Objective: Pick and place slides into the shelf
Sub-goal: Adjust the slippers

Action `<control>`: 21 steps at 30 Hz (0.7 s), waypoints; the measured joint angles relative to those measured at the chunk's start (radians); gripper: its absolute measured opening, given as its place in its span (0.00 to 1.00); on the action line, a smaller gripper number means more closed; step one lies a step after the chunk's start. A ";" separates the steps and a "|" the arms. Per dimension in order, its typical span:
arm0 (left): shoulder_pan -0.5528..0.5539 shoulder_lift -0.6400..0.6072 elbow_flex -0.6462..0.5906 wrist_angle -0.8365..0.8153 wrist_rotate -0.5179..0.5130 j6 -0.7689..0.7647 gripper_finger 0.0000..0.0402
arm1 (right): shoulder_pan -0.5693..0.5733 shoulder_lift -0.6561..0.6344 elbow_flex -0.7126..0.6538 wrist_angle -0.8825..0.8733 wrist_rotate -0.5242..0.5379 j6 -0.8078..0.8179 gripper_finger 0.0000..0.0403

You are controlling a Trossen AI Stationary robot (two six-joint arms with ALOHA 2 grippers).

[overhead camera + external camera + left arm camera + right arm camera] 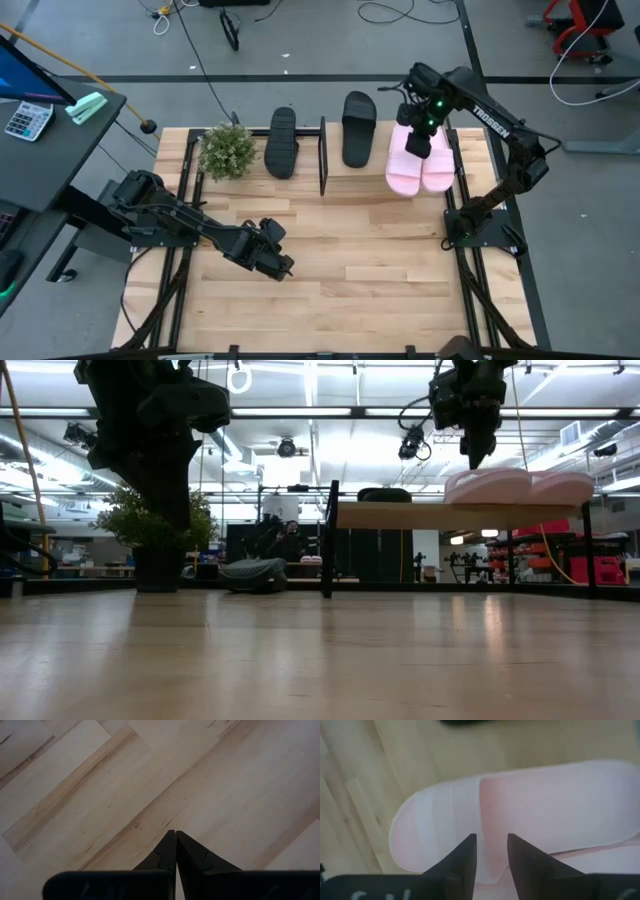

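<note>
Right pincer (418, 143) released above pink slides (420, 165) on shelf (370, 178); potted plant (228, 150) beside black slide (282, 142) on worktop (330, 270). Left pincer (284, 266) clenched, empty.

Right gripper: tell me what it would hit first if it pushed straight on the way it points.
The right gripper, jaws parted, points down at the pale pink ribbed-strap slide on the light plywood shelf. It would likely meet that strap first, though the gap is unclear.

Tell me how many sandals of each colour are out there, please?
Pale pink slides: 2, side by side on the shelf
Black slides: 2: one on the shelf, one beside it on the table
Total: 4
</note>
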 joint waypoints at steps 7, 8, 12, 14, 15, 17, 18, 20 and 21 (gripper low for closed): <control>0.000 0.000 0.000 0.000 0.000 0.001 0.05 | 0.017 0.005 0.170 0.022 -0.006 -0.001 0.28; 0.000 0.000 0.000 0.000 0.000 0.005 0.05 | 0.025 0.012 0.194 0.039 -0.005 -0.003 0.28; 0.001 0.000 0.000 0.002 0.000 0.014 0.03 | 0.055 0.087 0.304 0.160 0.029 0.021 0.28; 0.004 0.000 0.000 0.002 0.001 0.031 0.03 | 0.072 0.139 0.358 0.221 0.061 0.023 0.28; 0.007 0.000 0.000 0.002 0.003 0.038 0.02 | 0.083 0.166 0.384 0.243 0.088 0.018 0.28; 0.007 0.000 0.000 0.001 0.003 0.039 0.02 | 0.102 0.219 0.430 0.277 0.149 -0.007 0.28; 0.008 0.000 0.000 0.001 0.003 0.038 0.03 | 0.108 0.245 0.448 0.287 0.172 -0.027 0.28; 0.008 0.000 0.000 0.001 0.003 0.034 0.04 | 0.122 0.298 0.473 0.293 0.202 -0.054 0.28; 0.007 0.000 0.000 0.001 0.003 0.034 0.04 | 0.128 0.322 0.477 0.294 0.210 -0.071 0.28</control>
